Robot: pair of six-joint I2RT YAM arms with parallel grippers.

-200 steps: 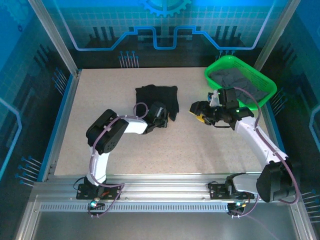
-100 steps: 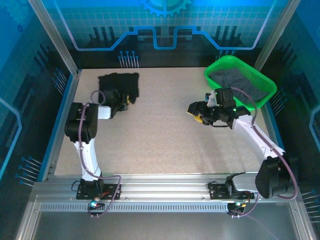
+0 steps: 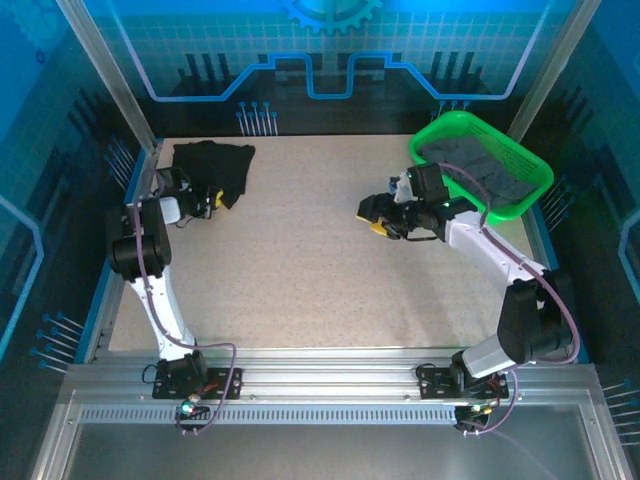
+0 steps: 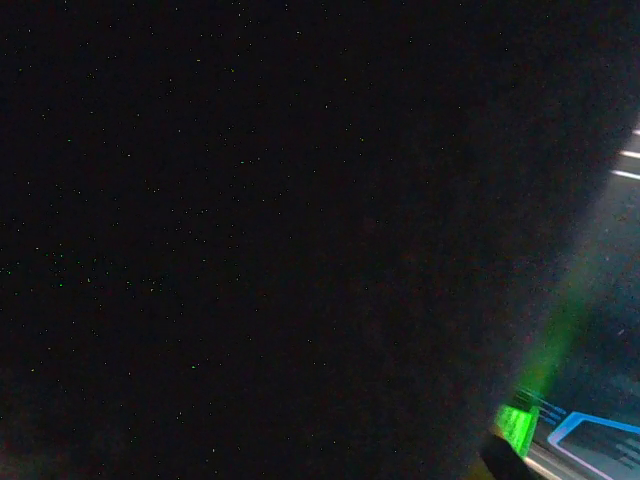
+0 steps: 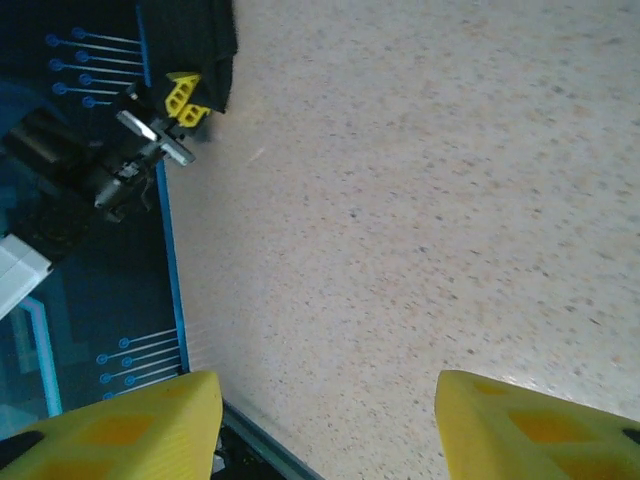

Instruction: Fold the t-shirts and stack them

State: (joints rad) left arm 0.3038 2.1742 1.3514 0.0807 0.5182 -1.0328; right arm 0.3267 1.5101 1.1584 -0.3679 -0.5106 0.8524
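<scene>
At far-left corner, left gripper pinching black t-shirt (folded), right gripper parted over table

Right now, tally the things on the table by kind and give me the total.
black t-shirt: 1
dark grey t-shirt heap, lying in the basket: 1 (how many shirts it holds cannot be told)
green mesh basket: 1
Total: 3

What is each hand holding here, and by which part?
Left hand is shut on the black t-shirt, gripping its near edge; right hand is open, holding nothing.
</scene>
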